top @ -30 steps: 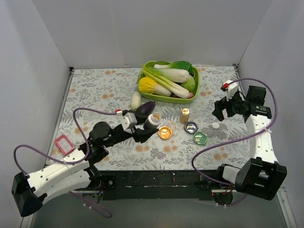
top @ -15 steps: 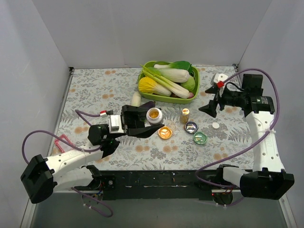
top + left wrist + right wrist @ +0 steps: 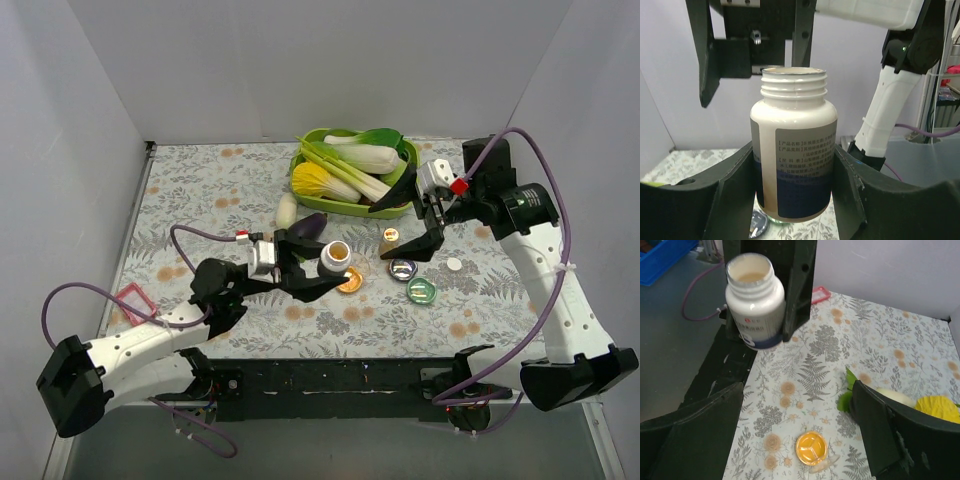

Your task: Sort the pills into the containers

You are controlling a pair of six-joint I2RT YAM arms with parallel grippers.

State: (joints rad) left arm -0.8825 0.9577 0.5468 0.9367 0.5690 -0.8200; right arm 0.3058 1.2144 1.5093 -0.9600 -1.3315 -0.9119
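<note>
Left gripper: clamped on the white pill bottle, one black finger pressed to each side of its body.
Pill bottle: uncapped and upright with the mouth up; label with a dark blue band turned to the left wrist camera; pale contents visible through the mouth; held off the table, just left of the orange dish and covering its left edge in the top view.
Orange dish: flat on the table near the middle; a Y-shaped divider inside, seen from the right wrist; contents not discernible.
Blue dish: right of the orange dish, apart from it.
Green dish: just beside the blue dish, nearer and to its right.
Right gripper: spread wide and holding nothing, hanging above the table between the lime-green tray and the blue dish.
Amber vial: upright, just beyond the blue dish, between the right fingers in the top view.
White cap: flat on the table, right of the blue dish.
Lime-green tray: at the far side, full of leafy vegetables.
Eggplant: lying on the table just beyond the bottle.
Red packet: near the left edge, well apart from the dishes.
</note>
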